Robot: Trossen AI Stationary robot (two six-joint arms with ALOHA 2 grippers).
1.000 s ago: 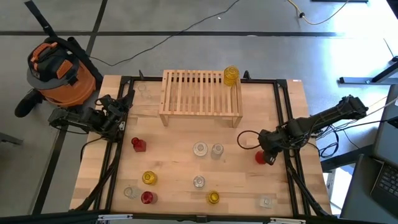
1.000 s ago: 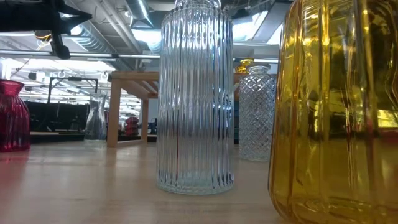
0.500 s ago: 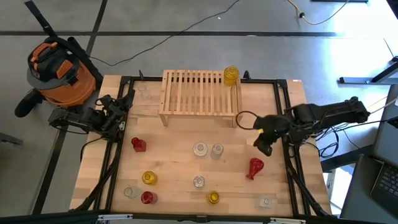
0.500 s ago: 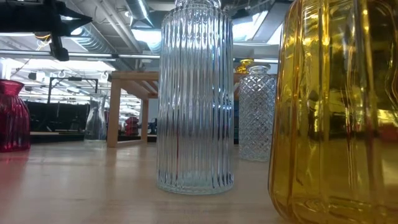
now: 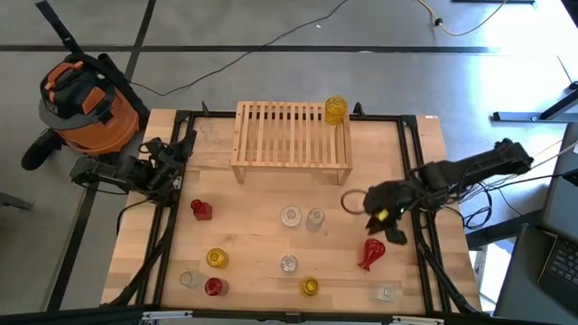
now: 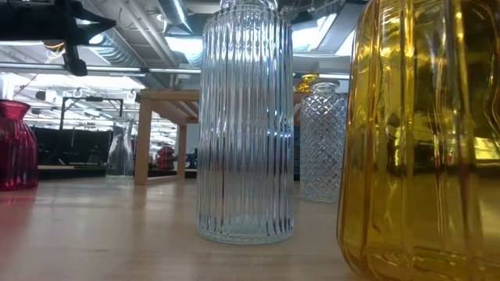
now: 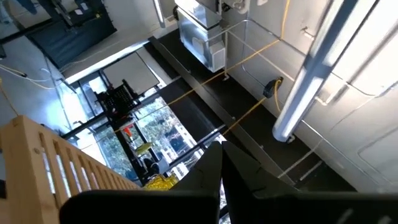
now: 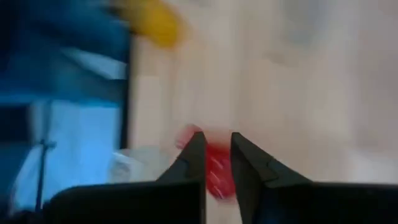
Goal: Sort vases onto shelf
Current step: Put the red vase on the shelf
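Since a second ago the red vase (image 5: 370, 252) has left the right gripper (image 5: 395, 236) and lies tipped on the tabletop (image 5: 253, 226), off the shelf (image 5: 291, 140); jaws narrow, empty; regrasp needed.

Even, bright overhead light fills the high view, with soft short shadows on the tabletop (image 5: 271, 253). The low view shows glare on the near yellow vase (image 6: 422, 133), which is out of focus. The right wrist view is heavily motion-blurred.
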